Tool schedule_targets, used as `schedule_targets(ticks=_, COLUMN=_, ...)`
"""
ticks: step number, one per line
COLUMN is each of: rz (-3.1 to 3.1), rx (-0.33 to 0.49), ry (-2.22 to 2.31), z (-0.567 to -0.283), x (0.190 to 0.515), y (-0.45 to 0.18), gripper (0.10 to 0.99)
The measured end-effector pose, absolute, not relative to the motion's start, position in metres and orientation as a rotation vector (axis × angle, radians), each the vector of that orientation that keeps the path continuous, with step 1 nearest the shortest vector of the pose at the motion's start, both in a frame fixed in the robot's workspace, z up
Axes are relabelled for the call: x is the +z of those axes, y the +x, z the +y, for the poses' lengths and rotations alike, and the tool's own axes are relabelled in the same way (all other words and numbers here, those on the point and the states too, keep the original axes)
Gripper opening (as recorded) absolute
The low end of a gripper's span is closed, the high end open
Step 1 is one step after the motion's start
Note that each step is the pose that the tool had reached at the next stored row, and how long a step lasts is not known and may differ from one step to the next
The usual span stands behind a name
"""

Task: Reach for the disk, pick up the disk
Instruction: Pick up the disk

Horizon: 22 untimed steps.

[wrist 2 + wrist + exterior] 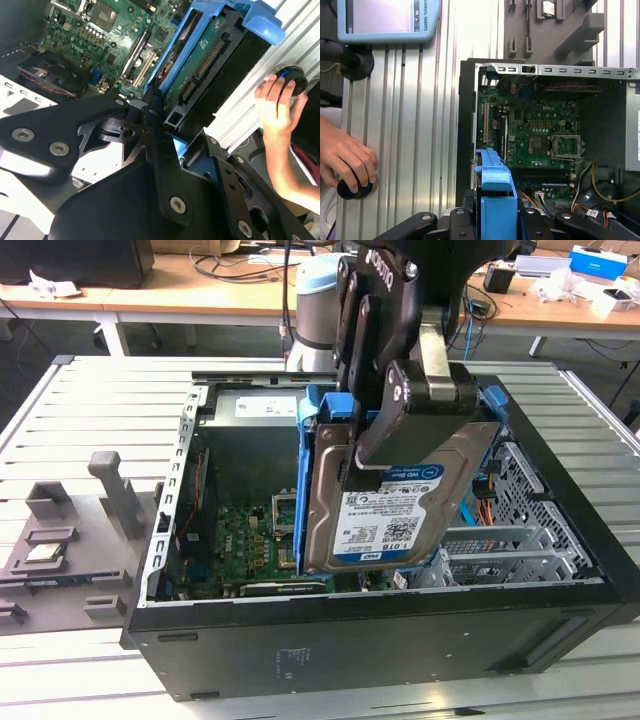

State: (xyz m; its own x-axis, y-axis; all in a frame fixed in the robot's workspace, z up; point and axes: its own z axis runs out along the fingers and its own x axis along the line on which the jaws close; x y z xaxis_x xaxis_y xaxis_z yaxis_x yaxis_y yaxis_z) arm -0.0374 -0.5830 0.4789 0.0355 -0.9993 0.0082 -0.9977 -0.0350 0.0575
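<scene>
In the exterior view the disk (385, 512), a silver hard drive with a white-and-blue label and blue side rails, hangs tilted above the open computer case (400, 625). My gripper (405, 425) is shut on its upper end, black fingers on either side. The disk's green underside and blue rail (210, 55) run away from the gripper (160, 117) in the second wrist view. The first wrist view looks along the disk's blue rail (495, 195), held between the fingers (465, 220), over the motherboard (540, 135).
A person's hand (275, 105) rests on a black knob on the slatted table beside the case, also seen in the first wrist view (347, 157). A grey fixture (60, 530) with a small chip stands at the exterior view's left. A teach pendant (385, 20) lies on the table.
</scene>
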Motion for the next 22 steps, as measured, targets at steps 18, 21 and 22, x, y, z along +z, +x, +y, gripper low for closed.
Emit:
schedule_targets(ticks=18, rz=-2.149, rx=-0.053, ry=2.226, z=-0.582, x=0.479, y=0.016, gripper=0.365)
schedule_targets(ticks=21, rz=-2.149, rx=-0.053, ry=2.226, z=-0.582, x=0.479, y=0.021, gripper=0.365)
schedule_targets(ticks=22, rz=-2.149, rx=-0.053, ry=2.226, z=-0.582, x=0.479, y=0.023, gripper=0.365)
